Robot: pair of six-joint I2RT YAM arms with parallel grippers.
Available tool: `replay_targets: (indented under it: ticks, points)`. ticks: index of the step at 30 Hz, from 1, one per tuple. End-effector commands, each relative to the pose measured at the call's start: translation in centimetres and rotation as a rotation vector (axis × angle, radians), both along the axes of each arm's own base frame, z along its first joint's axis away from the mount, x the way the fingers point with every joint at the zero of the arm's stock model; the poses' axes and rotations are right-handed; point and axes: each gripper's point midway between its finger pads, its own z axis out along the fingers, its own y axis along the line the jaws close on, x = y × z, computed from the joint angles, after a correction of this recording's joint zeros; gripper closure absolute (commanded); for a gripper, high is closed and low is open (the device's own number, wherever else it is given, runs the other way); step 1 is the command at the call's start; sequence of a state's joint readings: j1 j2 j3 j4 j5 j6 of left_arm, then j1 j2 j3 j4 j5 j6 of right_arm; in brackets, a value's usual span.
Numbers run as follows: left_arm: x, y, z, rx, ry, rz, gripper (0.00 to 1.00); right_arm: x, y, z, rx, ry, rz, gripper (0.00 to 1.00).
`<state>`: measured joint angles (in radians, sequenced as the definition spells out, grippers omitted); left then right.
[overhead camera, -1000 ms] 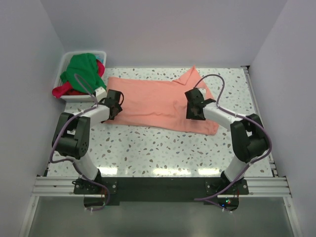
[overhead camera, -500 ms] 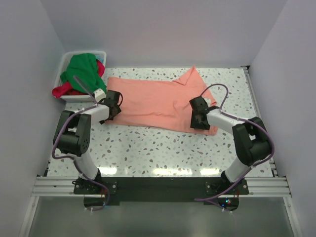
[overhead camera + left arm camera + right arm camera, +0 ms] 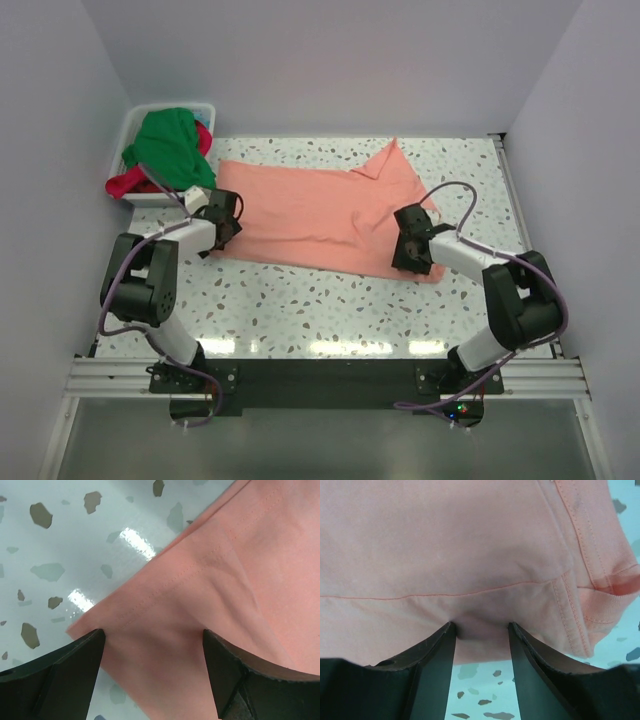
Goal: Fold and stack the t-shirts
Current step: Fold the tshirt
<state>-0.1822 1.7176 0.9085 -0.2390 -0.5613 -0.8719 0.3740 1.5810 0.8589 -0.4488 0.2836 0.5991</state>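
The salmon-pink t-shirt (image 3: 310,210) lies spread flat across the far half of the table, one sleeve pointing to the far right. My left gripper (image 3: 222,215) is open, its jaws wide apart and astride the shirt's near-left corner (image 3: 225,570). My right gripper (image 3: 412,252) is open, its fingertips resting on the shirt's near-right hem (image 3: 445,545), with a small bulge of cloth between them. The bright green t-shirt (image 3: 165,140) and the red-magenta t-shirt (image 3: 125,183) lie crumpled in the white tub.
The white plastic tub (image 3: 133,120) stands at the far left corner, just beyond my left gripper. White walls close in the speckled table (image 3: 320,300) on three sides. A rail runs along its right edge (image 3: 515,200).
My right gripper has slid from mid-shirt toward me to the near-right hem. My left gripper has barely moved at the shirt's corner. The shirt's near edge has shifted slightly.
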Motion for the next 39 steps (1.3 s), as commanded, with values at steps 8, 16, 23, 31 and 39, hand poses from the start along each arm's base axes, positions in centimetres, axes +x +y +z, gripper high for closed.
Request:
replay_targets:
  ticks: [8,16,23,31,39]
  points:
    - [-8.6,-0.4,-3.0,-0.122,0.169,0.008,0.16,-8.3,-2.9,-0.7,-0.03,0.179,-0.057,0.51]
    - [-12.2,-0.9,-3.1,-0.123,0.193,-0.008,0.16,-9.1,-3.3,0.1,-0.035,0.198,-0.114,0.51]
    - [-13.7,-1.4,-2.6,-0.147,0.2,0.028,0.16,-10.5,-2.6,-1.2,0.026,0.255,-0.185,0.56]
    - [-15.5,-1.5,-3.0,-0.122,0.25,0.053,0.16,-12.3,-3.6,-1.0,0.024,0.255,-0.302,0.59]
    - [-15.7,-0.7,-2.0,-0.081,0.246,0.072,0.16,-12.7,-7.1,1.8,-0.128,0.18,-0.374,0.56]
